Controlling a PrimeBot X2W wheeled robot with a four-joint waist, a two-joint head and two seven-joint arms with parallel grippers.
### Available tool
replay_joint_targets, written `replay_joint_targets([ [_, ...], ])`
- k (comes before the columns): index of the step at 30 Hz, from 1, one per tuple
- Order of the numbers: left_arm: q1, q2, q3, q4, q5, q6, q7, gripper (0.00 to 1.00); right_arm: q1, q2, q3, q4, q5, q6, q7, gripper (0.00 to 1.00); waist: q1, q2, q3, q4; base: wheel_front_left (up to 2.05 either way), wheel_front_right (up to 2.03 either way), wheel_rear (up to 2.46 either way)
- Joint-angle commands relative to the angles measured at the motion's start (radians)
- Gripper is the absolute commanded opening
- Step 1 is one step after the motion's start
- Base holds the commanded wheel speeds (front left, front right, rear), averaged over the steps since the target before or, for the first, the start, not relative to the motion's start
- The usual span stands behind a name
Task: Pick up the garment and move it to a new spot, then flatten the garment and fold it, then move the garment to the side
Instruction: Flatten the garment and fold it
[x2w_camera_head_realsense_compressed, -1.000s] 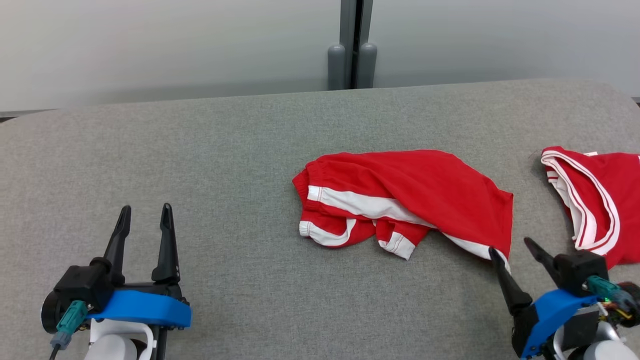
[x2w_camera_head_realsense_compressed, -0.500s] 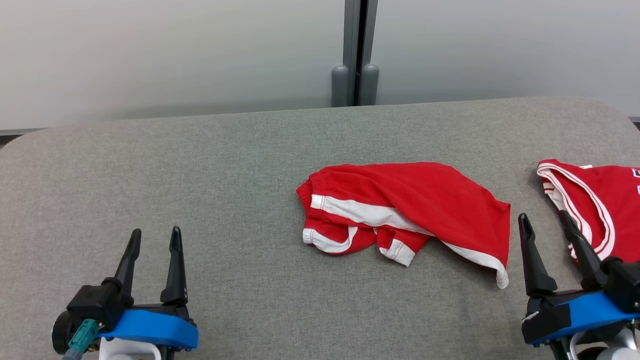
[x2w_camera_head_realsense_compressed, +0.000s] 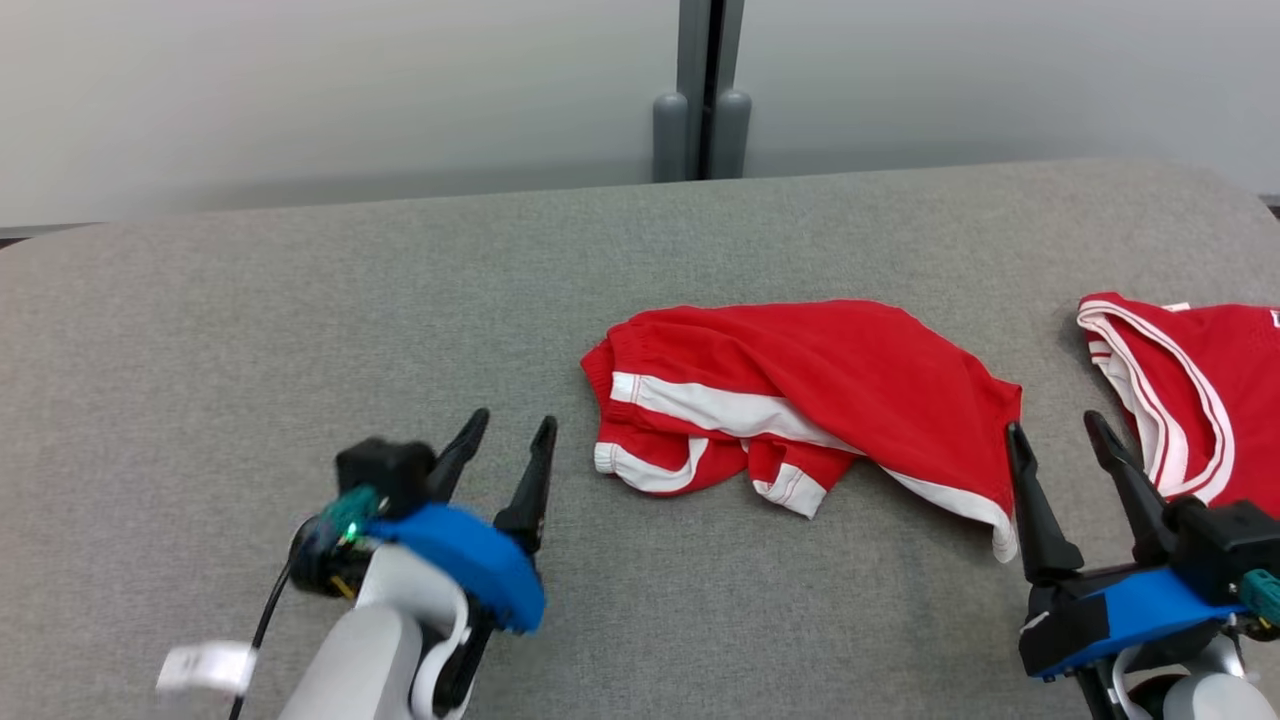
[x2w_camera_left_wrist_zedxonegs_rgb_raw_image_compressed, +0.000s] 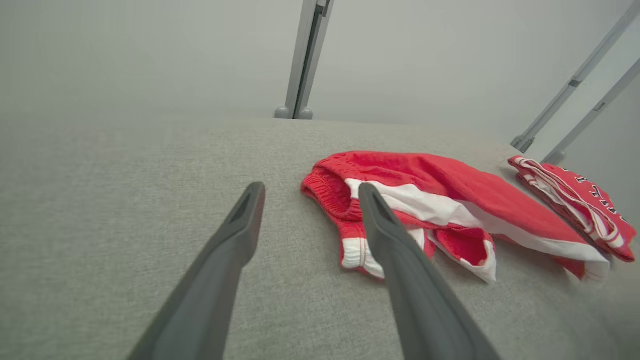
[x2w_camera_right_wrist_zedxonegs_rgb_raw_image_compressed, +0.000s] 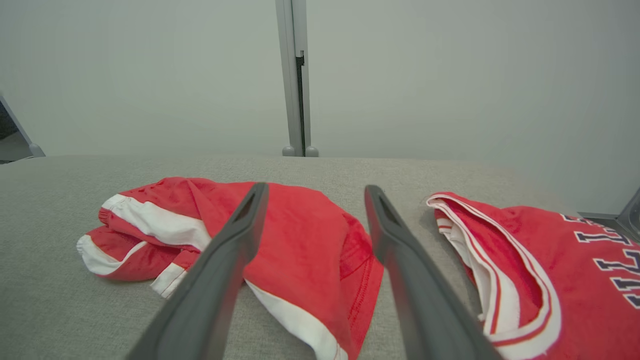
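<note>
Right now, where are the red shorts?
In the head view the shorts lie crumpled right of centre on the grey surface, between the left gripper and the right gripper; a red jersey lies further right.

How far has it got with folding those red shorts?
Early days. Done: nothing that shows; the shorts lie rumpled on the grey table, neither flat nor folded. In hand: the left tool and right tool sit open and empty, one at each end of them. Left: flattening, folding, moving aside.
</note>
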Motion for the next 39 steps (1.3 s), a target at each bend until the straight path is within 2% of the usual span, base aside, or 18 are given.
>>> replay_joint_targets([
  [1, -0.070, -0.011, -0.017, 0.045, -0.032, -0.004, 0.088, 1.00, -0.022, -0.007, 0.011, 0.008, -0.007, 0.000, -0.007, 1.00, 0.0000, 0.0000, 0.015, -0.010, 0.00, 0.00, 0.00],
  [5, -0.200, -0.036, -0.044, 0.148, -0.089, 0.017, 0.246, 1.00, -0.057, -0.013, 0.050, 0.035, -0.002, 0.000, -0.018, 1.00, 0.0000, 0.0000, 0.049, -0.044, 0.00, 0.00, 0.00],
  [7, -0.237, -0.041, -0.054, 0.179, -0.102, 0.023, 0.275, 1.00, -0.074, -0.013, 0.068, 0.047, -0.002, 0.000, -0.027, 1.00, 0.0000, 0.0000, 0.063, -0.061, 0.00, 0.00, 0.00],
  [17, -0.314, -0.047, -0.085, 0.270, -0.154, 0.028, 0.285, 1.00, -0.127, -0.018, 0.117, 0.104, 0.005, 0.000, -0.055, 1.00, 0.0000, 0.0000, 0.104, -0.110, 0.00, 0.00, 0.00],
  [21, -0.322, -0.048, -0.097, 0.295, -0.191, 0.013, 0.274, 0.99, -0.137, -0.023, 0.127, 0.125, 0.008, 0.000, -0.067, 1.00, 0.0000, 0.0000, 0.105, -0.121, 0.00, 0.00, 0.00],
  [22, -0.323, -0.049, -0.103, 0.295, -0.201, 0.008, 0.267, 0.75, -0.139, -0.024, 0.128, 0.129, 0.009, 0.000, -0.069, 1.00, 0.0000, 0.0000, 0.105, -0.122, 0.00, 0.00, 0.00],
  [23, -0.326, -0.048, -0.112, 0.296, -0.205, 0.004, 0.260, 0.20, -0.140, -0.025, 0.129, 0.133, 0.010, 0.000, -0.071, 1.00, 0.0000, 0.0000, 0.106, -0.123, 0.00, 0.00, 0.00],
  [24, -0.327, -0.049, -0.120, 0.297, -0.211, 0.002, 0.252, 0.00, -0.141, -0.026, 0.128, 0.135, 0.010, 0.000, -0.072, 1.00, 0.0000, 0.0000, 0.106, -0.122, 0.00, 0.00, 0.00],
  [31, -0.286, -0.047, -0.155, 0.285, -0.224, -0.007, 0.151, 0.00, -0.140, -0.033, 0.114, 0.138, 0.006, 0.000, -0.072, 1.00, 0.0000, 0.0000, 0.103, -0.087, 0.00, 0.00, 0.00],
  [35, -0.215, -0.024, -0.154, 0.203, -0.266, -0.011, 0.105, 0.00, -0.128, -0.043, 0.103, 0.130, 0.009, 0.000, -0.065, 1.00, 0.0000, 0.0000, 0.093, -0.048, 0.00, 0.00, 0.00],
  [39, -0.104, 0.011, -0.144, 0.080, -0.328, -0.012, 0.115, 0.00, -0.110, -0.050, 0.088, 0.116, 0.008, 0.000, -0.054, 1.00, 0.0000, 0.0000, 0.082, -0.001, 0.00, 0.00, 0.00],
])
